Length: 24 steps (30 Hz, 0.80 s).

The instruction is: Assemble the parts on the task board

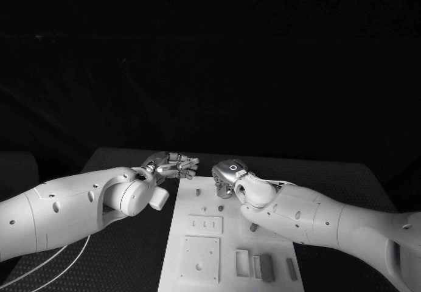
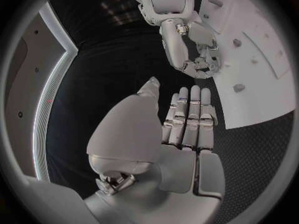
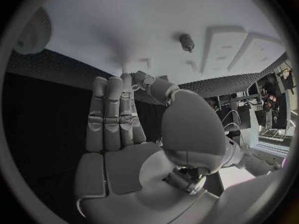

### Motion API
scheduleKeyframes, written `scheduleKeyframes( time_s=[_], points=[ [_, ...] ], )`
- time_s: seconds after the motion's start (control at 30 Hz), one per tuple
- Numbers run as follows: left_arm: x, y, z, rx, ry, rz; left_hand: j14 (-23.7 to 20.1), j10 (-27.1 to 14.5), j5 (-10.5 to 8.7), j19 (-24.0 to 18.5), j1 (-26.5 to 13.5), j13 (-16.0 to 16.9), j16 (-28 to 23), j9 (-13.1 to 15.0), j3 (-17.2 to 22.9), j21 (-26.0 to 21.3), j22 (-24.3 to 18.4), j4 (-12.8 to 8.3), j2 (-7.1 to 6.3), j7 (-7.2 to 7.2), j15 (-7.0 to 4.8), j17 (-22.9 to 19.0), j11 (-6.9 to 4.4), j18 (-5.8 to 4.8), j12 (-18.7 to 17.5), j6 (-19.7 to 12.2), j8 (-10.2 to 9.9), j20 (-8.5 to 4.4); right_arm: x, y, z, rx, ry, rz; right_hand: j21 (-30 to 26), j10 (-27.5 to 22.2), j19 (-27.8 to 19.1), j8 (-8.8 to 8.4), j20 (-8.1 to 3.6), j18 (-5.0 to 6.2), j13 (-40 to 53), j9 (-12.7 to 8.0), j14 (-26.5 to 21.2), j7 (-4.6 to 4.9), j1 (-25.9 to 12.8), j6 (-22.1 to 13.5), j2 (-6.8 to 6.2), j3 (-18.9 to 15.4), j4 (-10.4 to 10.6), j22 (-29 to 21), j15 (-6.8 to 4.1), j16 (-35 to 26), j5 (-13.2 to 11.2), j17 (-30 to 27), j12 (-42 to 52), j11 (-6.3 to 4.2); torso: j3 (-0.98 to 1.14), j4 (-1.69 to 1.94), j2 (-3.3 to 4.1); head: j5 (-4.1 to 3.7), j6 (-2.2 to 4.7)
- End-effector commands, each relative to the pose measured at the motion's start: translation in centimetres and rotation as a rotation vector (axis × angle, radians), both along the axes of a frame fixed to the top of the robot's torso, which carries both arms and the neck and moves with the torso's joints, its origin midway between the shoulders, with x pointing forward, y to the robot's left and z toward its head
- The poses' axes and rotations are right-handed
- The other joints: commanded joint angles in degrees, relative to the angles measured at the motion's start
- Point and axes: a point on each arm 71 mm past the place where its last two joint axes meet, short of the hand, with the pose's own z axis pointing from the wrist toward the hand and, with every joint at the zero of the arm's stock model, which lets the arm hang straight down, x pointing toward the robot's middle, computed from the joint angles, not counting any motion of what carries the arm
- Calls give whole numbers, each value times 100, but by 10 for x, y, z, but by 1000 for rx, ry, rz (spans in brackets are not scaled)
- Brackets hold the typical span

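Observation:
The white task board [image 1: 230, 243] lies lengthwise in the middle of the table. Small pegs [image 1: 198, 191] stand in its far half, and one peg [image 3: 186, 42] appears in the right wrist view. Grey bar parts [image 1: 267, 267] lie at its near right corner. My right hand [image 1: 230, 176] is over the board's far end, fingertips [image 3: 127, 73] down at the board's surface with the thumb close against them. Whether something small is pinched there is hidden. My left hand [image 1: 171, 165] hovers just off the board's far left corner, fingers [image 2: 190, 114] straight and together, holding nothing.
Raised square plates [image 1: 200, 258] and a rectangular frame [image 1: 242, 263] sit on the board's near half. Black matting [image 1: 131, 255] surrounds the board. A cable [image 1: 53, 267] loops on the table at the near left, under my left arm.

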Motion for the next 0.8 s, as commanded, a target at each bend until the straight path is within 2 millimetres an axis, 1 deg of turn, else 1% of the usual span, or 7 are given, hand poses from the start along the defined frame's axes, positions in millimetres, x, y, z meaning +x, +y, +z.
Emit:
scheduleKeyframes(
  time_s=[0.03, 0.13, 0.37, 0.5, 0.7, 0.8],
  points=[
    [0, -3, 3, -3, -13, -16, -12, 17, 19, 11, -47, -8, -37, -9, -26, -32, 56, 6, 9, 32, 42, 10, 15, 51, -29, 17, -38, 46, 0, 0, 0, -5, -4, 2, 28, 31, 25, 27, -32, -9, 6, 142, 18, -109, 41, 125, -12, 30, 8, 135, -34, 29, 16, 7, -21, 14, 1, 2, 1, 5, -7],
    [0, -3, 3, -3, -13, -17, -13, 17, 19, 11, -46, -9, -38, -9, -25, -33, 57, 6, 8, 31, 43, 10, 15, 52, -31, 18, -39, 46, 1, -1, 0, -7, -5, -2, 30, 31, 25, 27, -32, -9, 7, 143, 17, -109, 41, 125, -13, 32, 9, 135, -34, 30, 16, 8, -22, 14, 1, -9, 0, 14, -14],
    [-1, -2, 4, -2, -15, -16, -13, 19, 19, 11, -47, -9, -42, -10, -25, -35, 58, 6, 7, 32, 43, 11, 15, 53, -34, 19, -40, 47, 2, -2, 0, -9, -9, -5, 38, 32, 25, 25, -35, -9, 10, 145, 17, -110, 46, 126, -20, 38, 9, 135, -37, 34, 16, 10, -25, 13, 1, -8, 2, -3, -10],
    [-1, -1, 4, -1, -16, -15, -13, 19, 19, 12, -47, -10, -44, -10, -24, -36, 59, 6, 7, 32, 43, 12, 15, 53, -35, 19, -41, 48, 3, -3, 1, -11, -12, -6, 43, 34, 26, 24, -37, -9, 12, 147, 17, -111, 50, 127, -22, 42, 10, 135, -38, 36, 16, 11, -26, 13, 6, -10, 7, 16, -6],
    [-1, -2, 4, -1, -16, -17, -12, 21, 19, 12, -47, -10, -46, -10, -24, -37, 60, 6, 6, 31, 44, 14, 15, 54, -38, 20, -43, 48, 3, -3, 1, -9, -12, -7, 51, 38, 28, 24, -39, -9, 16, 151, 18, -112, 53, 131, -30, 46, 11, 135, -41, 40, 16, 13, -27, 11, -1, -14, 4, 21, -5],
    [0, -3, 4, -1, -16, -17, -12, 22, 19, 12, -47, -10, -47, -10, -23, -38, 61, 6, 6, 31, 44, 14, 15, 54, -39, 20, -44, 48, 3, -1, 1, -8, -9, -5, 52, 39, 29, 23, -39, -9, 17, 151, 18, -112, 53, 131, -30, 47, 12, 134, -41, 41, 16, 14, -27, 11, -1, -14, 7, 21, 0]
  ],
)
